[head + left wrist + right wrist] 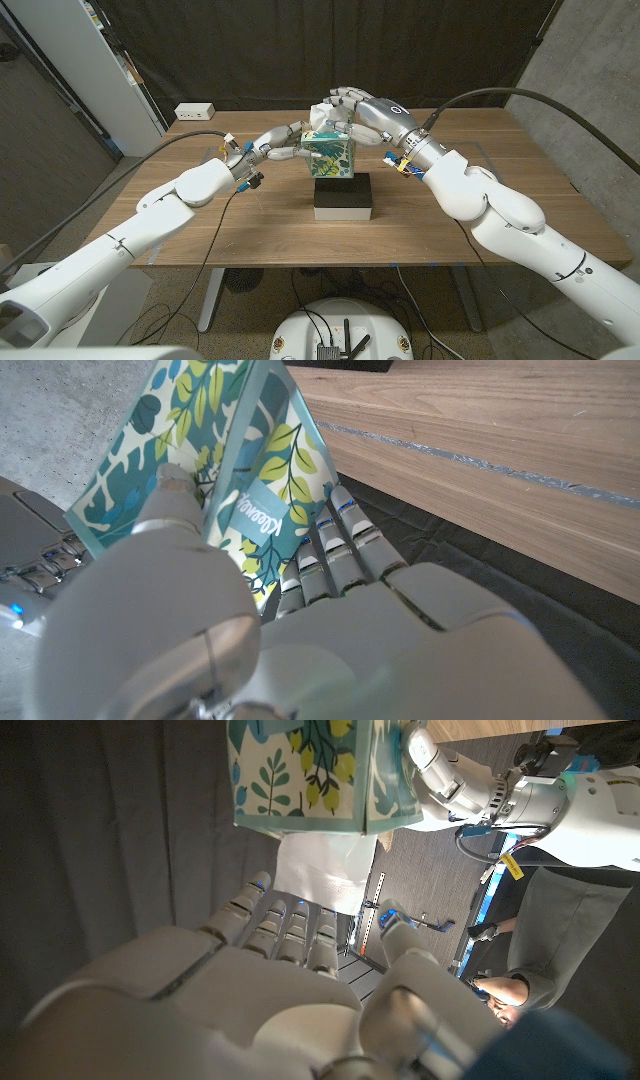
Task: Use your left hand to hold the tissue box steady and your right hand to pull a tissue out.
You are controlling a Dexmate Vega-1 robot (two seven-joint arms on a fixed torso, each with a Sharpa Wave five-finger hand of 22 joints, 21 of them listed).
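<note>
The teal tissue box (331,157) with a leaf print is held in the air above a block (344,197) at the table's middle. A white tissue (322,117) sticks up out of its top. My left hand (284,140) grips the box from its left side; in the left wrist view the thumb (180,510) presses one face of the box (270,460) and the fingers (330,550) wrap the other. My right hand (357,110) hovers over the box top. In the right wrist view its fingers (285,925) reach the tissue (322,870) below the box (310,770), while the thumb (400,945) stands apart from it.
The block under the box is black on top with a white front. A white power strip (195,111) lies at the table's back left corner. A person (560,920) shows in the right wrist view. My left arm (480,785) crosses the right wrist view.
</note>
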